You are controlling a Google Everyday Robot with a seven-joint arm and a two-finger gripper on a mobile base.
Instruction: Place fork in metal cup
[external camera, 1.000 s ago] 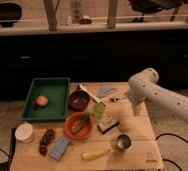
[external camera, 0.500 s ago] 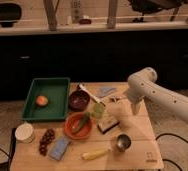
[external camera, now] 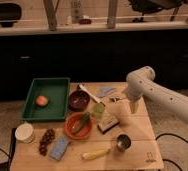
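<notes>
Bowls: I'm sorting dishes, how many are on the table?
2: a dark bowl beside the green tray, an orange bowl in front of it. The end effector hangs above the table, behind the metal cup.

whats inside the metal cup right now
The metal cup shows only a dark inside, with nothing sticking out of it. Its bottom is hidden by its own wall. The hand hangs farther back, apart from the cup.

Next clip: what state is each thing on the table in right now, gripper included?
Gripper: over the table's right side, pointing down.
Metal cup: upright, nothing sticking out.
Green tray: holds one orange fruit.
Dark bowl: upright, white-handled utensil beside it.
Orange bowl: upright, something green inside.
White cup: upright.
Banana: lying flat.
Fork: cannot be made out.
</notes>
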